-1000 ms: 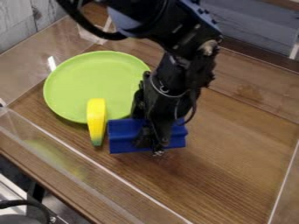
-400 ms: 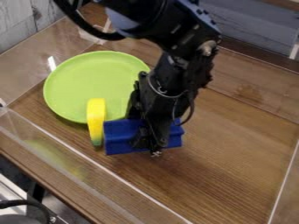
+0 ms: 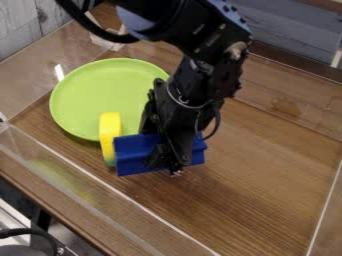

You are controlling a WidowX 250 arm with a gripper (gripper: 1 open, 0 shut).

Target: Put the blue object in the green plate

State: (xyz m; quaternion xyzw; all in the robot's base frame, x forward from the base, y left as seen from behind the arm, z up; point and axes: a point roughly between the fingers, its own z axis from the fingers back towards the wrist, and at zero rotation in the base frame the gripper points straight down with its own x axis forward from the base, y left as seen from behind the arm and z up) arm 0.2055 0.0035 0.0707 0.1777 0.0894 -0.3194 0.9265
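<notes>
The blue object (image 3: 140, 155), a deep blue block, sits at the plate's near right edge, slightly tilted. My gripper (image 3: 171, 158) comes down onto its right part with the fingers shut on it. The black arm hides the block's top right. The green plate (image 3: 100, 92) is round and lime green and lies at the back left of the block on the wooden table. A yellow banana-shaped object (image 3: 110, 136) rests on the plate's near rim, partly hidden behind the block's left end.
A clear plastic wall (image 3: 40, 165) runs along the table's front left side. A dark strip (image 3: 307, 60) borders the far right of the wooden table. Cables hang at the lower left corner.
The blue block has shifted a little to the left, toward the plate, in the gripper's hold. The hand has rolled slightly.
</notes>
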